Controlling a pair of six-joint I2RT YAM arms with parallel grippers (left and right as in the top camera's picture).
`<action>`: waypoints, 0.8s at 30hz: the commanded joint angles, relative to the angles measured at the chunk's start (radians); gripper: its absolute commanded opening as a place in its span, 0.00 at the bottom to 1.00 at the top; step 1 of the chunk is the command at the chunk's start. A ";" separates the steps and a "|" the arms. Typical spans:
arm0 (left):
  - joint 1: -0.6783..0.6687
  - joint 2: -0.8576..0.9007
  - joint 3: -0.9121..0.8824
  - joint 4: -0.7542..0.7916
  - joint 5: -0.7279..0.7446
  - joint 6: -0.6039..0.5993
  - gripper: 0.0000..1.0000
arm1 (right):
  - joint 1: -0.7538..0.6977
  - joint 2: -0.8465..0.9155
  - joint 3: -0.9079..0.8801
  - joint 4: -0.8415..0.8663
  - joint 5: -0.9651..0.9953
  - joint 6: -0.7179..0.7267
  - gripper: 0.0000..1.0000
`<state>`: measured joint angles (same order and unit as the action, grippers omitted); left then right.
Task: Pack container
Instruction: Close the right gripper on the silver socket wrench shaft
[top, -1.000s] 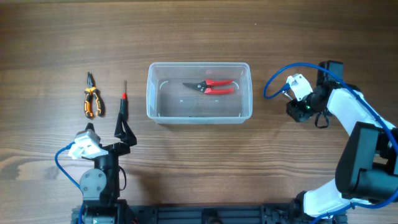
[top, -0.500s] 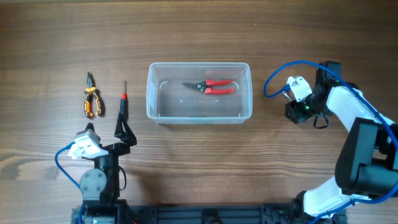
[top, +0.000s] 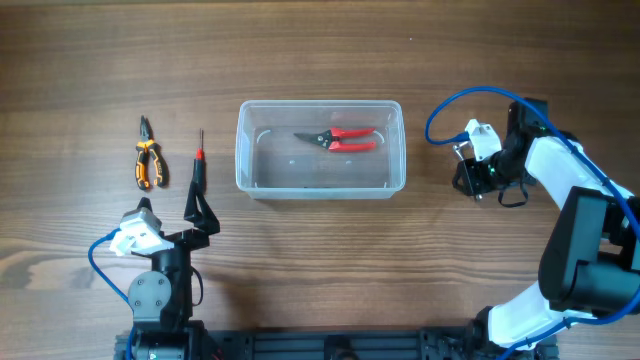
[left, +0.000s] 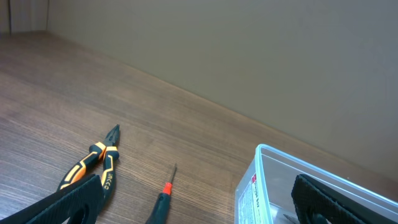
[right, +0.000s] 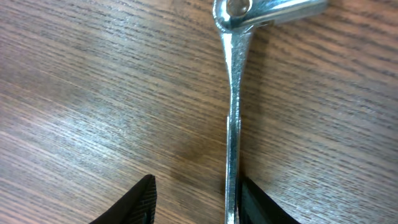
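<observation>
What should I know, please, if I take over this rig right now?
Left gripper: open, empty, near its base.
Right gripper: open, jaws astride a chrome tool lying on the table right of the container; not yet closed.
Done: red-handled cutters lie in the container.
Left: chrome tool, plus orange pliers and screwdriver on the table left of the container.

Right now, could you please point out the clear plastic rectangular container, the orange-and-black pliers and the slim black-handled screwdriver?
clear plastic rectangular container (top: 241, 150), overhead view, left rim.
orange-and-black pliers (top: 146, 146), overhead view, pivot.
black-handled screwdriver (top: 196, 172), overhead view, handle.
</observation>
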<state>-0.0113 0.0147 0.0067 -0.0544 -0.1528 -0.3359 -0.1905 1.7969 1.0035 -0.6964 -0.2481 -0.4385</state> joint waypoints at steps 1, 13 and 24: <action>-0.005 -0.005 -0.001 -0.002 -0.008 -0.013 1.00 | 0.029 0.040 -0.008 -0.023 -0.042 0.025 0.42; -0.005 -0.005 -0.001 -0.003 -0.008 -0.013 1.00 | 0.043 0.039 -0.006 0.079 -0.022 0.202 0.88; -0.005 -0.005 -0.001 -0.002 -0.008 -0.013 1.00 | 0.043 0.039 -0.006 0.011 0.038 0.125 1.00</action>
<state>-0.0113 0.0147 0.0067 -0.0544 -0.1528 -0.3359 -0.1444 1.7962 1.0210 -0.6632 -0.2420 -0.3119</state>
